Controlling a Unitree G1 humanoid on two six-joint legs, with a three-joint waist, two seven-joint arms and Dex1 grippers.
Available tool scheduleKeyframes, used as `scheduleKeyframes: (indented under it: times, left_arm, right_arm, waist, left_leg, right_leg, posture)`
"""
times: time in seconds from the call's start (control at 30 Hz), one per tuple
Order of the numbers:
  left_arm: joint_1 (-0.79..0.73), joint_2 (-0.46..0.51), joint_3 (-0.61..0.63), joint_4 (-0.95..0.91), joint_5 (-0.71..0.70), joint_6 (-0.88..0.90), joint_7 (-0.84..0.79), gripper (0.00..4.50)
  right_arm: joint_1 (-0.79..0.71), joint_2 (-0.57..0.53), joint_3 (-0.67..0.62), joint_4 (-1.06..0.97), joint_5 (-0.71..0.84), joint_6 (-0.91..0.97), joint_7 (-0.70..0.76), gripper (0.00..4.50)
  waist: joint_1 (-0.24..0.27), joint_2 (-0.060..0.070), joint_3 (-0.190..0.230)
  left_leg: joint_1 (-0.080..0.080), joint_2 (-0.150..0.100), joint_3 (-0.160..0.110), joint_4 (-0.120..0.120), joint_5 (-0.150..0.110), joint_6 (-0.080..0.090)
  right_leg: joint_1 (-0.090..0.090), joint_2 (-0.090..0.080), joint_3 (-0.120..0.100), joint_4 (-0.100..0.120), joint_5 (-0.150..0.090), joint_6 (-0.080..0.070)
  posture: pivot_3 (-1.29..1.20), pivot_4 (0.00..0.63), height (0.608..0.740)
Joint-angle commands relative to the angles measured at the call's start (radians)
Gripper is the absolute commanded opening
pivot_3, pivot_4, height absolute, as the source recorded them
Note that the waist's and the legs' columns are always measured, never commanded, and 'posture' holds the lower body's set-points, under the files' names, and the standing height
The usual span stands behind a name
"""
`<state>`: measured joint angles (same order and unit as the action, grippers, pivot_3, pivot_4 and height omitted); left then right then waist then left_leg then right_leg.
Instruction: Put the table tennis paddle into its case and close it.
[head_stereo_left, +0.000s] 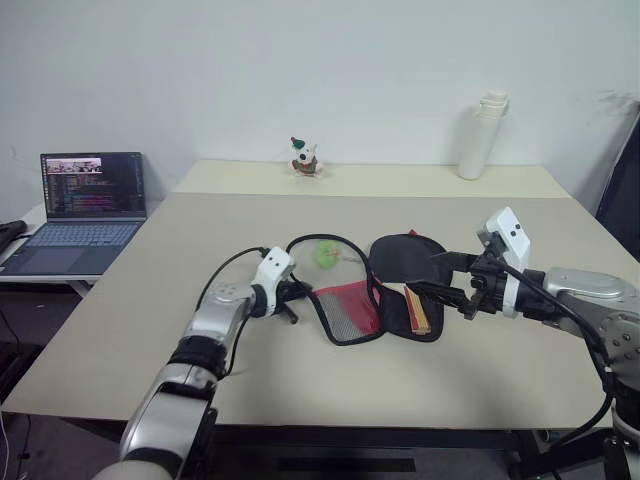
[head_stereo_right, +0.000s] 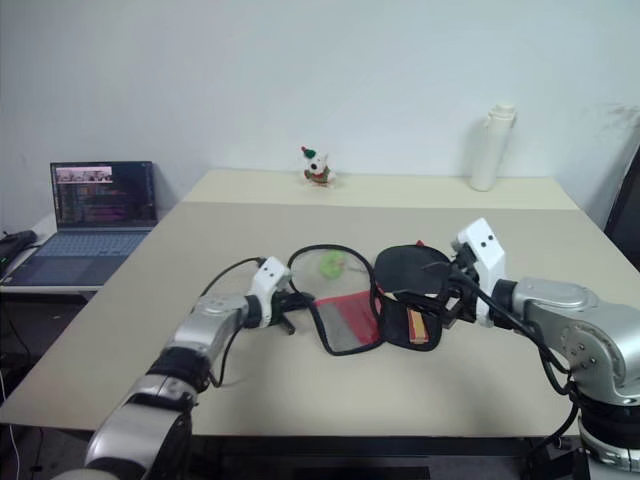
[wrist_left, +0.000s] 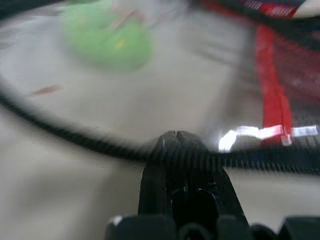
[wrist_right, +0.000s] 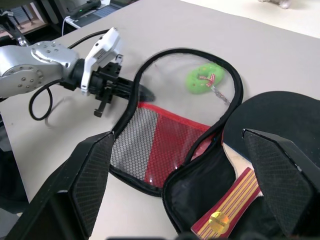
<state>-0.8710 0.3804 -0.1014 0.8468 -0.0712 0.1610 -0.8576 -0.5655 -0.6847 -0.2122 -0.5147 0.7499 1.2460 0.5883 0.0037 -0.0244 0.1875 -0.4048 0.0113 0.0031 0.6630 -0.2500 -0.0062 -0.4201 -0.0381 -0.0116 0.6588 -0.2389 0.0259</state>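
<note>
The case lies unzipped on the table, its lid (head_stereo_left: 347, 312) of black mesh and red panel folded out to the left. The table tennis paddle (head_stereo_left: 398, 258) rests in the black right half (wrist_right: 200, 195), with its striped wood handle (wrist_right: 235, 199) pointing toward me. My left gripper (head_stereo_left: 296, 292) is shut on the black rim (wrist_left: 75, 137) of the lid, at the lid's left side. My right gripper (head_stereo_left: 452, 282) hovers just right of the paddle's blade (wrist_right: 285, 115), open, with nothing between its fingers (wrist_right: 92, 172).
A small green tag (head_stereo_left: 326, 254) lies inside the loop of the lid's rim. An open laptop (head_stereo_left: 90, 205) stands on a side table at the left. A toy figure (head_stereo_left: 304, 158) and a white bottle (head_stereo_left: 482, 136) stand at the back of the table (head_stereo_left: 300, 385).
</note>
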Motion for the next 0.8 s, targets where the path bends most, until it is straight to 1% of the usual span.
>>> scheduleKeyframes:
  times: [0.03, 0.17, 0.27, 0.33, 0.47, 0.57, 0.7, 0.8]
  left_arm:
    - [-0.113, -0.039, 0.007, 0.075, 0.011, -0.074, -0.003, 0.04]
    - [-0.248, -0.136, -0.01, 0.181, 0.034, -0.134, -0.014, 0.04]
    - [-0.337, -0.215, -0.037, 0.286, 0.084, -0.186, 0.027, 0.04]
    - [-0.375, -0.256, -0.038, 0.341, 0.103, -0.208, 0.055, 0.04]
    - [-0.429, -0.326, -0.036, 0.415, 0.134, -0.23, 0.105, 0.04]
    - [-0.446, -0.353, -0.029, 0.441, 0.152, -0.239, 0.143, 0.04]
    - [-0.439, -0.348, -0.018, 0.446, 0.161, -0.255, 0.156, 0.04]
    - [-0.414, -0.307, 0.03, 0.42, 0.119, -0.27, 0.117, 0.04]
  right_arm:
    - [0.009, -0.043, -0.031, -0.012, 0.011, -0.032, 0.013, 4.5]
    - [0.037, -0.11, -0.072, -0.001, 0.016, -0.038, 0.033, 4.5]
    - [0.064, -0.174, -0.121, 0.01, 0.012, -0.046, 0.047, 4.5]
    - [0.081, -0.205, -0.151, 0.009, 0.021, -0.04, 0.052, 4.5]
    - [0.129, -0.249, -0.203, -0.01, 0.04, -0.024, 0.053, 4.5]
    - [0.147, -0.246, -0.223, -0.025, 0.048, -0.018, 0.028, 4.5]
    - [0.148, -0.217, -0.219, -0.014, 0.039, -0.027, -0.014, 4.5]
    - [0.111, -0.128, -0.159, 0.034, 0.028, -0.037, -0.072, 4.5]
  waist:
    - [-0.002, 0.0, 0.0]
    - [0.001, -0.001, 0.0]
    - [0.008, -0.001, 0.0]
    - [0.01, -0.001, 0.001]
    - [-0.004, -0.001, 0.001]
    - [-0.007, -0.001, 0.001]
    - [-0.007, -0.001, 0.001]
    - [-0.01, -0.001, 0.001]
  left_leg:
    - [0.0, 0.0, 0.0, 0.0, 0.0, 0.0]
    - [-0.003, -0.001, 0.0, 0.0, 0.0, 0.0]
    - [-0.005, -0.002, 0.0, 0.001, 0.0, 0.0]
    - [-0.006, -0.002, 0.001, 0.001, 0.0, 0.001]
    - [-0.007, -0.002, 0.0, 0.0, -0.001, 0.002]
    - [-0.007, -0.001, 0.0, 0.0, -0.002, 0.003]
    - [-0.007, -0.001, 0.0, 0.0, -0.001, 0.003]
    - [-0.007, -0.001, 0.0, 0.001, -0.001, 0.003]
  right_leg:
    - [0.0, 0.0, 0.0, 0.0, 0.0, 0.0]
    - [-0.001, 0.0, -0.001, -0.002, 0.001, -0.001]
    - [-0.001, 0.0, -0.003, -0.003, 0.001, 0.0]
    - [-0.001, 0.0, -0.003, -0.006, 0.002, 0.001]
    - [-0.001, 0.001, -0.001, -0.011, 0.004, 0.002]
    - [-0.002, 0.002, -0.001, -0.011, 0.004, 0.002]
    - [-0.002, 0.002, -0.001, -0.01, 0.004, 0.002]
    - [-0.002, 0.002, 0.0, -0.01, 0.004, 0.003]
  posture:
    - [0.0, 0.15, 0.74]
    - [0.0, 0.15, 0.74]
    - [0.0, 0.15, 0.74]
    - [0.0, 0.15, 0.74]
    - [0.0, 0.15, 0.74]
    - [0.0, 0.15, 0.74]
    - [0.0, 0.15, 0.74]
    - [0.0, 0.15, 0.74]
